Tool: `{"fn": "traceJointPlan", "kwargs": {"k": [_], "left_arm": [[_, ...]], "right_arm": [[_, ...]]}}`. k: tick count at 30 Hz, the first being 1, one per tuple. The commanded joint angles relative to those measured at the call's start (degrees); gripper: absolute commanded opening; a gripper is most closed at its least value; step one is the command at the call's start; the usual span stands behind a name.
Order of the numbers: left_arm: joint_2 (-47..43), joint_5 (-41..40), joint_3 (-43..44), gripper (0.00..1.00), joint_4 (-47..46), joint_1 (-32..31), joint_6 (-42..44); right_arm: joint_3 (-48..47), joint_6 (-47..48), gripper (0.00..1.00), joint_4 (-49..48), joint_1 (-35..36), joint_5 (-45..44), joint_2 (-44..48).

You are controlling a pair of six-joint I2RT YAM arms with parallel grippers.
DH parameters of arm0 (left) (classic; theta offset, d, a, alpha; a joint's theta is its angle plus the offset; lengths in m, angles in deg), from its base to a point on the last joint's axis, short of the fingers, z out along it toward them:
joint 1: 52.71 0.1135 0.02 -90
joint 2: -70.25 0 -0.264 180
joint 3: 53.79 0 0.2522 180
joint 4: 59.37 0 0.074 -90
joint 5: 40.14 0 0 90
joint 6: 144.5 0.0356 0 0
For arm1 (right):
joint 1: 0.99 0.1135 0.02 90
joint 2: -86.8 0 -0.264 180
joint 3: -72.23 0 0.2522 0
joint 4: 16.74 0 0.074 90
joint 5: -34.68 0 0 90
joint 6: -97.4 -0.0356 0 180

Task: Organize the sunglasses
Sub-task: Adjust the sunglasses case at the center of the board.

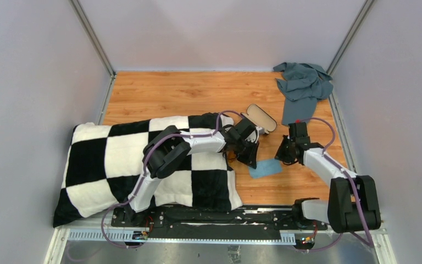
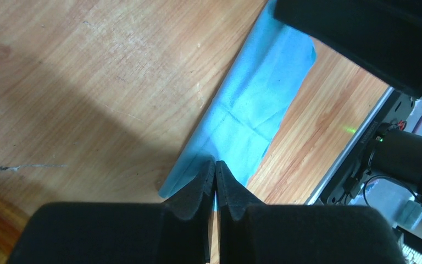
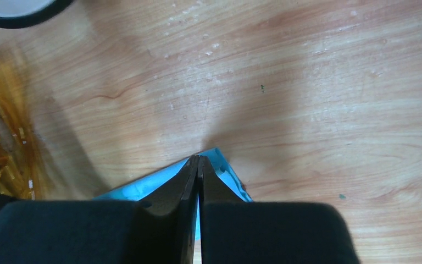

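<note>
My left gripper (image 2: 215, 165) is shut just above the cloth's (image 2: 253, 99) edge, and my right gripper (image 3: 198, 159) is shut above a corner. The sunglasses (image 3: 0, 126) lie on the table (image 3: 307, 82) left of my right fingers, long axis roughly parallel to them, ends indistinct.

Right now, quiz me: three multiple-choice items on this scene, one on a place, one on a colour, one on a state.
1. The light-blue cloth lies: A on the checkered blanket; B on the wooden table; C in the case.
2. The sunglasses are: A black; B amber; C green.
3. The right gripper is: A wide open; B shut; C clamped on the case.
B, wood shows around it; B, its frame is translucent amber; B, its fingertips meet.
</note>
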Motion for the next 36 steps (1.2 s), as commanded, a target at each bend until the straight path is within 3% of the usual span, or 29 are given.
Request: {"fn": "traceJointPlan", "kwargs": {"k": [1,4,8,13,19,23,29,33,36], "left_arm": [[-2.7,-2.8,2.9,0.11,5.4,-0.1,2.9],[-7.5,-4.6,4.1,0.15,7.5,0.0,4.7],[-13.7,-7.9,4.6,0.18,9.6,0.3,5.8],[-21.7,-8.6,0.7,0.21,8.4,3.4,4.1],[-28.5,-11.1,-4.8,0.23,8.3,6.8,2.7],[-30.6,-11.7,-7.3,0.24,8.2,8.5,2.0],[-30.3,-10.9,-8.3,0.25,8.7,9.5,1.9],[-30.2,-11.2,-8.7,0.25,9.4,9.8,2.0],[-30.1,-11.1,-9.1,0.25,9.6,10.1,2.1]], "right_arm": [[-3.2,0.7,0.09,2.5,-0.9,-1.4,5.7],[-5.9,1.7,0.26,1.9,-0.9,-1.9,8.6],[-10.3,2.8,0.37,0.3,-0.9,-2.5,5.3],[-17.8,2.5,0.4,0.0,-0.9,-0.7,-4.3],[-24.9,0.7,0.41,-4.7,-0.6,9.4,-15.1],[-27.9,0.8,0.49,-9.3,0.4,13.4,-20.8],[-34.3,0.9,0.51,-10.8,1.8,20.0,-31.1],[-34.6,1.3,0.51,-9.0,1.9,22.6,-32.3],[-32.4,2.5,0.51,-4.9,1.8,19.9,-30.1]]}}
